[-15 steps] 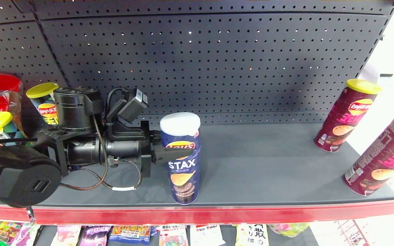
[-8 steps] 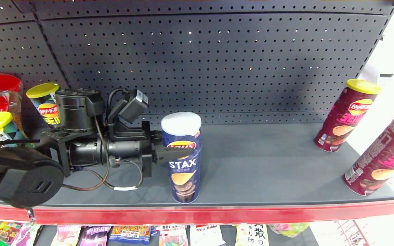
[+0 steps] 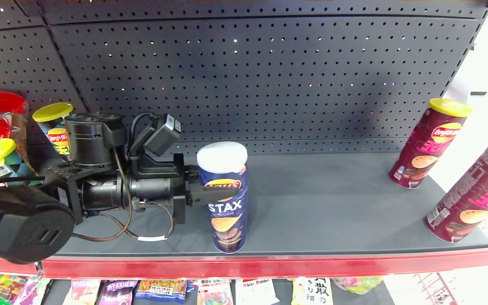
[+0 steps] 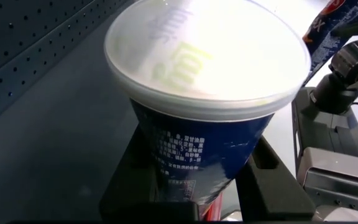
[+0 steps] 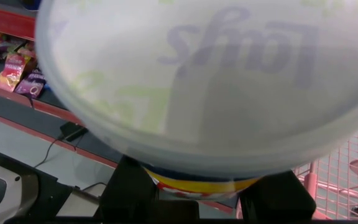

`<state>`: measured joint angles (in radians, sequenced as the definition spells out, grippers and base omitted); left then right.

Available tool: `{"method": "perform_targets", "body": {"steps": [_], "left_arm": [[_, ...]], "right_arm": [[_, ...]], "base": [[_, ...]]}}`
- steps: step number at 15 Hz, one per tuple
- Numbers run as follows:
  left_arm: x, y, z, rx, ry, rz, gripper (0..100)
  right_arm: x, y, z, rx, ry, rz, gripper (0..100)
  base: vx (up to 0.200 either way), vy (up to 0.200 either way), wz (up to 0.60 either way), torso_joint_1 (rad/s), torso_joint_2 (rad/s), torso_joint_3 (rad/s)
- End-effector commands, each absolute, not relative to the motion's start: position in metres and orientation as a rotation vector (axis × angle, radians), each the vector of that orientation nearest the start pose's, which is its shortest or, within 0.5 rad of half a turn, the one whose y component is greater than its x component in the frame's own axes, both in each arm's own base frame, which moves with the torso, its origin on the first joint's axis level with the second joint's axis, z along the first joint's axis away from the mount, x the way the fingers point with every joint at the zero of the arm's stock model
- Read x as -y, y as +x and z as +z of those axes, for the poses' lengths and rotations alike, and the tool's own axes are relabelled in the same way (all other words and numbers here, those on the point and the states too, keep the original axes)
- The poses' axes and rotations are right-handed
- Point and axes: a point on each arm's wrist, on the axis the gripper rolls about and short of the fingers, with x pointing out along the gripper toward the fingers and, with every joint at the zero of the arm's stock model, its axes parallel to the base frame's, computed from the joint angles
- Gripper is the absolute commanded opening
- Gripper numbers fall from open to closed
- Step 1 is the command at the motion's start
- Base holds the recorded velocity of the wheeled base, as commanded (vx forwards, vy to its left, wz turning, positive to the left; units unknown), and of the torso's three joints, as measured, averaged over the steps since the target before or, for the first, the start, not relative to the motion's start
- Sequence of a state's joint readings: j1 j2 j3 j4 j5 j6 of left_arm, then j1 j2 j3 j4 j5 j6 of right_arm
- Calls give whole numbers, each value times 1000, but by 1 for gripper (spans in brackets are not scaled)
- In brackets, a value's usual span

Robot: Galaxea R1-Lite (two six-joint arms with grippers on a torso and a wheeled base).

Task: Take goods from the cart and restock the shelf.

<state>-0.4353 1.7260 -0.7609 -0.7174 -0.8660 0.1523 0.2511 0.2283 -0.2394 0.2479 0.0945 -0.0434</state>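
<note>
Not much has moved in the last second. My left gripper drifted a hair to the right, then came back and dipped a little, and the blue can it's clamped around rocked with it at the lid end. The can's base never left its spot just behind the shelf's red front lip. I read that as the can being seated and standing upright, so letting go is probably all that's left for this one. For room, left of the blue can it's tight. My own arm fills that side, and the yellow-lidded cans sit behind it. Backing out means pulling straight back along the arm's own line, not swinging. Behind the blue can there's bare shelf up to the pegboard. To its right there's a long open stretch, with two maroon cans well apart from it at the far end, the nearer one close to the lip. My right gripper is closed on a second can, held near the cart.
</note>
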Motion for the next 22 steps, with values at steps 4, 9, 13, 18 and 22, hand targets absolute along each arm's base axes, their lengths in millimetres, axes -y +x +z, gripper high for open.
{"method": "perform_targets", "body": {"steps": [4,9,13,18,22], "left_arm": [[141,262,173,-163,72,-1311,100],[139,258,174,-161,71,-1310,100],[128,238,172,-192,50,-1305,100],[101,211,167,-208,43,-1246,100],[80,203,170,-188,50,-1149,100]], "right_arm": [[3,-18,121,-234,-63,350,0],[3,-19,121,-232,-63,349,0],[2,-18,123,-235,-63,352,0],[2,-17,124,-237,-63,358,0],[2,-16,125,-246,-64,358,0]], "base": [[0,0,0,0,0,0],[0,0,0,0,0,0],[0,0,0,0,0,0],[0,0,0,0,0,0],[0,0,0,0,0,0]]}}
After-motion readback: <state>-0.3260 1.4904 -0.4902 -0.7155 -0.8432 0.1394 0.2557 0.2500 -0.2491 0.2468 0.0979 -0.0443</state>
